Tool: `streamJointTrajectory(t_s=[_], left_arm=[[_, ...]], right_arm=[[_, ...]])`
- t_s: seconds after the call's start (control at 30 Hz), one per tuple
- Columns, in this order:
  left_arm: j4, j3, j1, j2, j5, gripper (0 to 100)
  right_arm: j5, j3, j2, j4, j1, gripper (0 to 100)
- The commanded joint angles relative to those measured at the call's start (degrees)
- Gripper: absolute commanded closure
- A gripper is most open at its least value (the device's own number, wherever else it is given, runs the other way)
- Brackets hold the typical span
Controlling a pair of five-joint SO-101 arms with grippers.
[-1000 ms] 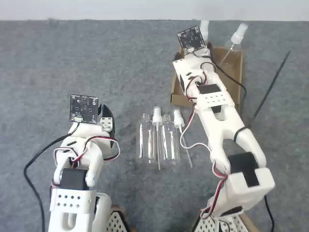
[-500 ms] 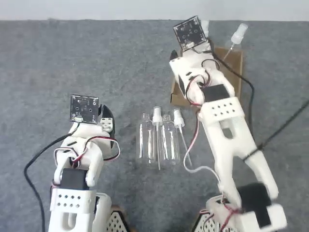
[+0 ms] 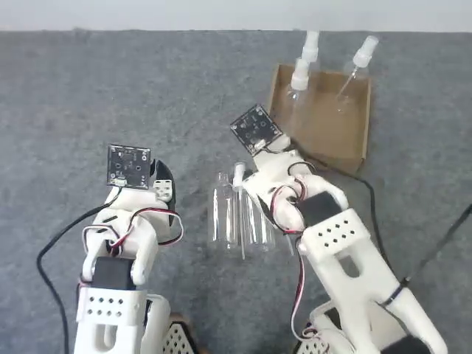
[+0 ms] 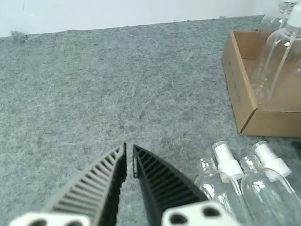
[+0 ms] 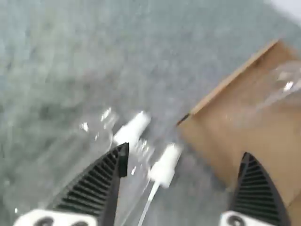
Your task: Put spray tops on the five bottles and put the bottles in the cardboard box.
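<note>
Two clear bottles lie side by side on the grey mat, the left one (image 3: 223,214) and the second (image 4: 263,188), necks toward the cardboard box (image 3: 354,147). Loose white spray tops (image 4: 225,157) (image 4: 270,157) lie beside their necks. Three bottles with spray tops, one of them (image 3: 300,77), stand or lean in the box. My right gripper (image 5: 183,153) hangs open just above the lying bottles, with the spray tops (image 5: 133,127) between its spread fingers. My left gripper (image 4: 129,150) is shut and empty, left of the bottles.
The box's near wall (image 4: 240,94) stands just beyond the lying bottles. Bare grey mat stretches to the left and far side, ending at a white wall (image 3: 147,15). Thin dip tubes run from the loose spray tops along the bottles.
My right arm has drawn back from over the box to above the lying bottles, uncovering the three bottles in the box. The left arm has not moved.
</note>
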Motion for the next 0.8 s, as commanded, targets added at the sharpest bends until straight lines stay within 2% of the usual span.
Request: streamJointTrajectory(t_s=[0.0, 0.1, 0.23, 0.5, 0.77], left_arm=[[-1.8, -0.3, -0.4, -1.1, -0.4, 99], [-1.8, -0.3, -0.4, -1.1, -0.4, 99], [-1.7, -0.3, -0.4, -1.1, -0.4, 99], [-1.6, -0.3, -0.4, -1.1, -0.4, 99], [-1.6, -0.3, -0.4, -1.1, -0.4, 99]], right_arm=[[-2.9, -1.9, -3.3, 4.6, 0.0, 76.8], [-3.6, -7.1, -2.2, 11.3, -0.2, 79.0], [-3.3, -13.9, 4.3, 18.2, -0.1, 75.5], [-4.1, -17.2, 19.2, 18.5, -3.5, 73.1], [-11.1, -18.6, 27.2, 18.6, -7.4, 73.1]])
